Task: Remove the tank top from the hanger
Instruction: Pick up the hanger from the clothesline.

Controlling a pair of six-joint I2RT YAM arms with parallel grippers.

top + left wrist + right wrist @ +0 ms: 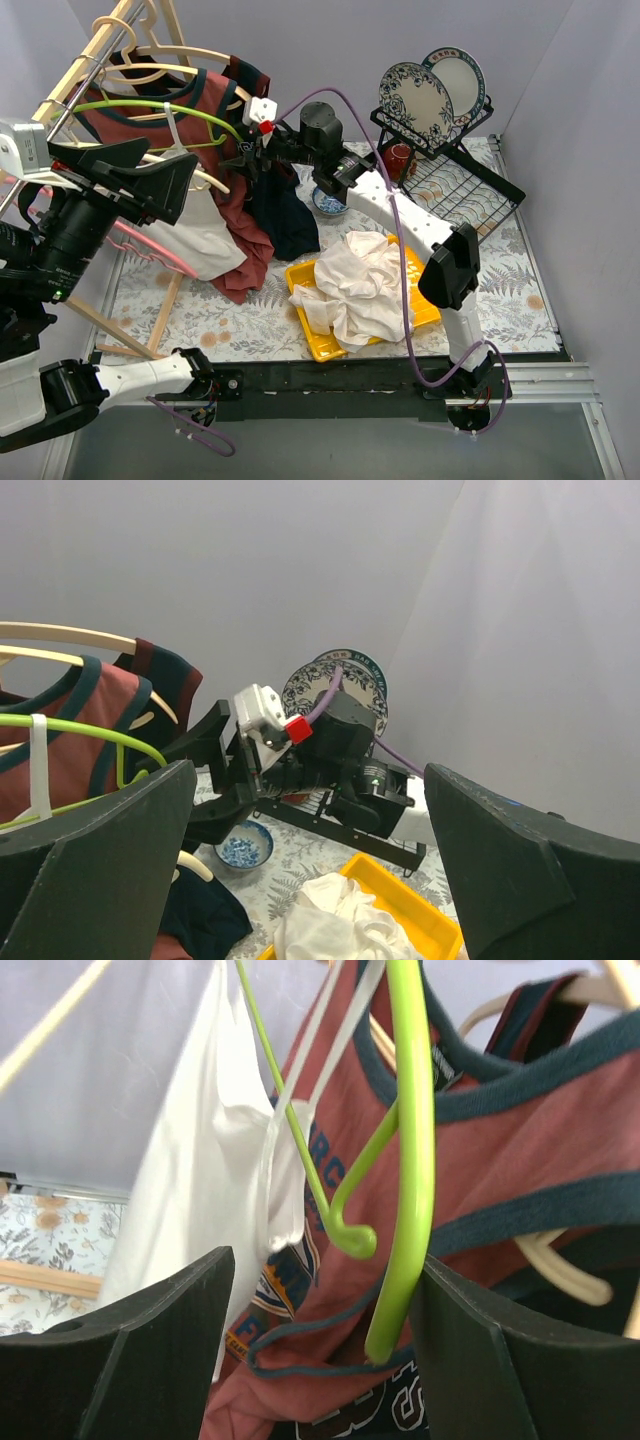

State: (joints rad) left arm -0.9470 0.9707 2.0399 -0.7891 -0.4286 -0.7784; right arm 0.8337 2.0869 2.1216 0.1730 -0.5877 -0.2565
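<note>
From above, the white tank top (200,235) hangs on the green hanger (203,112) near the table's far-left corner, crowded against a red shirt (238,218) that a careless pull could drag along. In the left wrist view, the left hand (310,780) is released on nothing, so closing here would miss the strap (38,765). In the right wrist view, the right hand (322,1260) sits released around the hanger, whose hooked notch (352,1242) could snag that strap.
</note>
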